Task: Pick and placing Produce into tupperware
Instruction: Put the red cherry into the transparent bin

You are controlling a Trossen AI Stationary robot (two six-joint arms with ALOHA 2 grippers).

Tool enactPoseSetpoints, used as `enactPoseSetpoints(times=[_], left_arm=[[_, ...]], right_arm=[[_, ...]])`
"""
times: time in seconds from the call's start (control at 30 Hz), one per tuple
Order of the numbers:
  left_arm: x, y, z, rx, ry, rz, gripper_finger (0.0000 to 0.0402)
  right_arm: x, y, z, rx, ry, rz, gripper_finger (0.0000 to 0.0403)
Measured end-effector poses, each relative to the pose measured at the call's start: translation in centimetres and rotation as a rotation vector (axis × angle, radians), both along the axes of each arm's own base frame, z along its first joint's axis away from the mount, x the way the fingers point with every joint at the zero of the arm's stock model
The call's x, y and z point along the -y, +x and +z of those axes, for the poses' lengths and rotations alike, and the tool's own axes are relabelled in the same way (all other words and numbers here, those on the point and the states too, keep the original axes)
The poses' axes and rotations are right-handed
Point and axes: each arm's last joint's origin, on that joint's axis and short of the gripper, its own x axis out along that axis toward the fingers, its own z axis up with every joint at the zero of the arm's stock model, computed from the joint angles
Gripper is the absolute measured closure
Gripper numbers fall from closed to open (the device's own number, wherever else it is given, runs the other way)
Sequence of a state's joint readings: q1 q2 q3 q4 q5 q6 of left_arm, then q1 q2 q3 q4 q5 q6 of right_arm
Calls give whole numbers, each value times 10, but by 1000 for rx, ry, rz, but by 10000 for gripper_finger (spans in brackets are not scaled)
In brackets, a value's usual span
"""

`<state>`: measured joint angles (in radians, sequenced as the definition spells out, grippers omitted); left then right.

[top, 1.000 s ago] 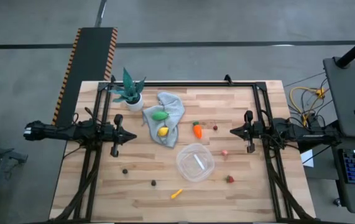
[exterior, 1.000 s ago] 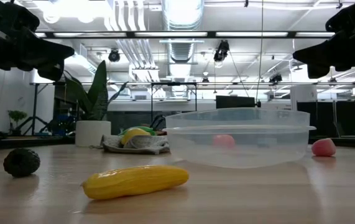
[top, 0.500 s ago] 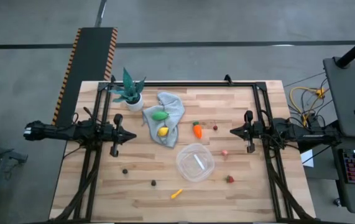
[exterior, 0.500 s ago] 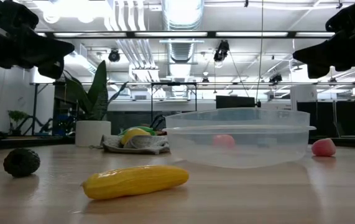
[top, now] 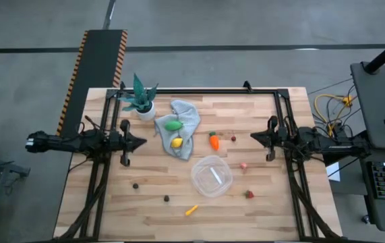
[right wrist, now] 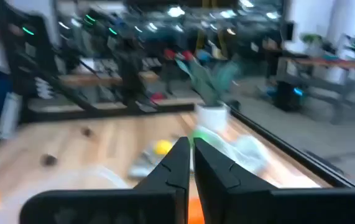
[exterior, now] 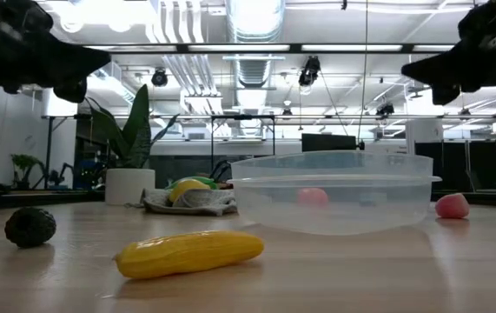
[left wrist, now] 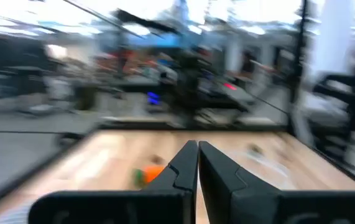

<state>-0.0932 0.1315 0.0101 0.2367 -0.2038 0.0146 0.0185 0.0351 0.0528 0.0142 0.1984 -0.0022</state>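
The clear round tupperware (top: pixel 212 176) stands on the table's near middle, also seen in the low view (exterior: pixel 330 191). On a grey cloth (top: pixel 187 127) lie a green piece (top: pixel 172 125) and a yellow lemon (top: pixel 176 142). An orange carrot (top: pixel 214 140), a yellow-orange sliver (top: pixel 191 210), dark berries (top: pixel 135 185) and red berries (top: pixel 249 194) lie on the bare wood. My left gripper (top: pixel 143 142) hovers shut over the left side, my right gripper (top: pixel 251 138) shut over the right side. The wrist views show each pair of fingers closed, left gripper (left wrist: pixel 198 146) and right gripper (right wrist: pixel 191 144).
A potted plant in a white pot (top: pixel 140 100) stands at the far left corner beside the cloth. A black metal frame (top: pixel 199 90) runs along the far edge and both sides. A small pink piece (top: pixel 244 165) lies right of the tupperware.
Both grippers have risen a little above the table, staying shut and holding nothing. The produce, the cloth and the tupperware have kept their places.
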Motion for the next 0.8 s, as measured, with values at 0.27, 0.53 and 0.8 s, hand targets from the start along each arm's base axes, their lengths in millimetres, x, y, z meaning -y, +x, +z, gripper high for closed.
enactPoseSetpoints(times=[0.27, 0.53, 0.8], left_arm=[[-1, -1, 3, 18, 134, 59, 401], [-2, 2, -3, -45, 124, 77, 401], [-2, 3, -1, -51, 248, 91, 401]], right_arm=[[0, 12, 35, -77, 67, -3, 274], [6, 56, 65, -313, 40, -253, 156], [10, 109, 80, -513, 100, -512, 140]])
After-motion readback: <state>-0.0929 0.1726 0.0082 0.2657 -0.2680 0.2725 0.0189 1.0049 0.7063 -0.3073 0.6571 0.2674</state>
